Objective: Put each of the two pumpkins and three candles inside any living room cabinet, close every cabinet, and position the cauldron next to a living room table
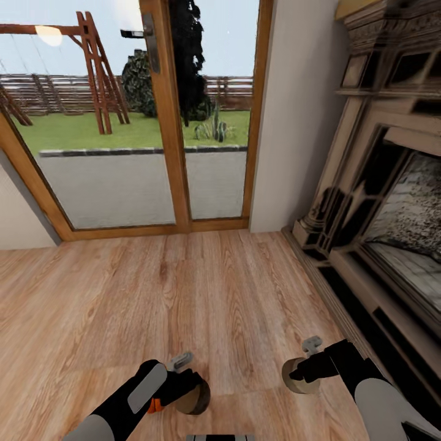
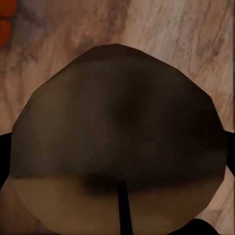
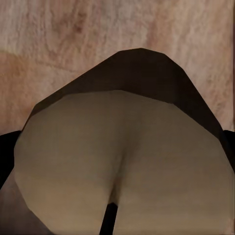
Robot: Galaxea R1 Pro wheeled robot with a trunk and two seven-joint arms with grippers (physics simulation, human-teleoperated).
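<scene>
My left gripper [image 1: 187, 392] is shut on a round dark-brown candle [image 1: 199, 401], held low over the wood floor. In the left wrist view this candle [image 2: 117, 127] sits between the black fingers [image 2: 4, 156], its thin dark wick pointing at the camera. The right gripper [image 1: 308, 372] is shut on a paler beige candle [image 1: 296, 380], and the right wrist view shows that candle [image 3: 117, 161] with its wick. One pumpkin, the cabinet, cauldron and table are out of view.
Straight ahead stands a wood-framed glass door [image 1: 168, 122] onto a garden. An ornate dark fireplace [image 1: 380, 202] runs along the right, its hearth edge close to my right arm. Light plank floor [image 1: 184, 288] lies between. Part of an orange pumpkin shows at the left wrist view's edge.
</scene>
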